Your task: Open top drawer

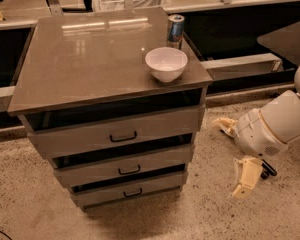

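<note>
- The top drawer [115,134] sits straight under the bench [85,59] top. It is the widest of three grey fronts, with a small black handle [123,137] at its centre. The front looks pushed in, so I'd say the opening has not begun.
- The tool [227,156] hangs to the right of the bench, about level with its top. It is past the drawer's right corner and well apart from the handle.
- Its two pale fingers [246,176] are spread wide, one pointing toward the bench and one downward, with nothing between them. That makes sense to me, since it needs a gap to slip around the loop.
- The arm [280,121] comes in from the right, bulky and white. Being off to the side, it leaves the drawer's way forward free.
- A white bowl [166,64] stands on the bench near the front right corner, with a can [175,28] upright just behind it. Both are on the arm's side, so a high swing could knock them. Coming in low looks like the safer way round.
- The two lower drawers [125,165] carry similar handles stacked right beneath, so it would be easy to catch the wrong one.
- As I judge it, the tool has to swing left to face the front, line up on the uppermost handle, close on it and pull straight out.
</note>
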### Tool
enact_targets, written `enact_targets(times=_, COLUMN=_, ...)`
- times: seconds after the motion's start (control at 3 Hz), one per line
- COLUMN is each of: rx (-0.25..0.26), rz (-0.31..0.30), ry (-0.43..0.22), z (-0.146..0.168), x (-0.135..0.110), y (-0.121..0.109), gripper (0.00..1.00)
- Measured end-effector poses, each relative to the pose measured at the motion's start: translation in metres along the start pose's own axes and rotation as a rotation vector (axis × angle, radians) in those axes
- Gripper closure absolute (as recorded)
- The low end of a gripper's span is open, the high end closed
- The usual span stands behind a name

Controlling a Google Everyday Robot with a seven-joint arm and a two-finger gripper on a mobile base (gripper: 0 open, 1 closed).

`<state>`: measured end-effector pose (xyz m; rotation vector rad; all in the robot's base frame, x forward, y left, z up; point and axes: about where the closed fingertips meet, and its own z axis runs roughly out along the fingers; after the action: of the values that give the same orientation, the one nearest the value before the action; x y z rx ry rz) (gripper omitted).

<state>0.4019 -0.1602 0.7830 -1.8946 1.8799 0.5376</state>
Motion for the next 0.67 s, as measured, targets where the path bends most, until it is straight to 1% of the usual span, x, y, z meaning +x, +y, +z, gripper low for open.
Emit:
enact_targets(times=0.33, rx=0.027, rz=-0.013, ry=-0.02, z=0.003, x=-0.008, y=-0.003, gripper=0.0)
enact_targets(times=0.67, rx=0.113, rz=-0.174, ry=-0.058, z=0.043, x=-0.026, y=-0.04, gripper=0.0)
